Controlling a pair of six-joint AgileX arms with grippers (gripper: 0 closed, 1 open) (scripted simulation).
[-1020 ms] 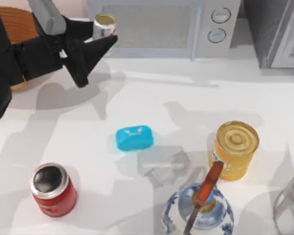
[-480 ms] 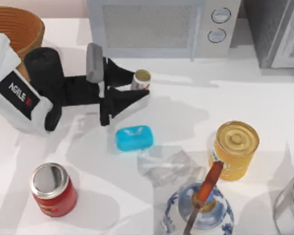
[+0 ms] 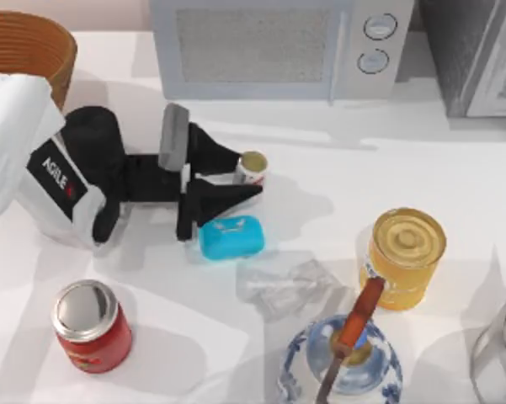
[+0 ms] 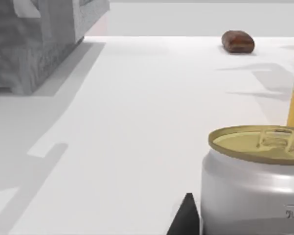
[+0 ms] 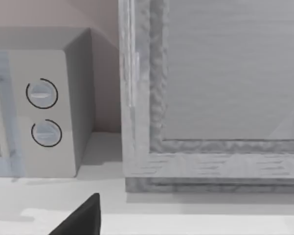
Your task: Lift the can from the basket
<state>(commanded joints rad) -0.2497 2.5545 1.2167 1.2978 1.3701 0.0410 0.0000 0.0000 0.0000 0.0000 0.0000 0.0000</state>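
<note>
White counter (image 3: 421, 160) carries everything. Nearest, a blue soap (image 3: 231, 236) sits just beside the left gripper (image 3: 248, 178), whose fingers are closed on the can (image 3: 253, 167), already well clear of the basket (image 3: 25, 46) at far left. Any loosening could tip the can onto the soap. The right gripper (image 5: 80, 218) is parked; I cannot tell its fingers' state.

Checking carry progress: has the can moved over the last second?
Yes. The can, in the left gripper, went from beside the microwave down toward the blue soap.
</note>
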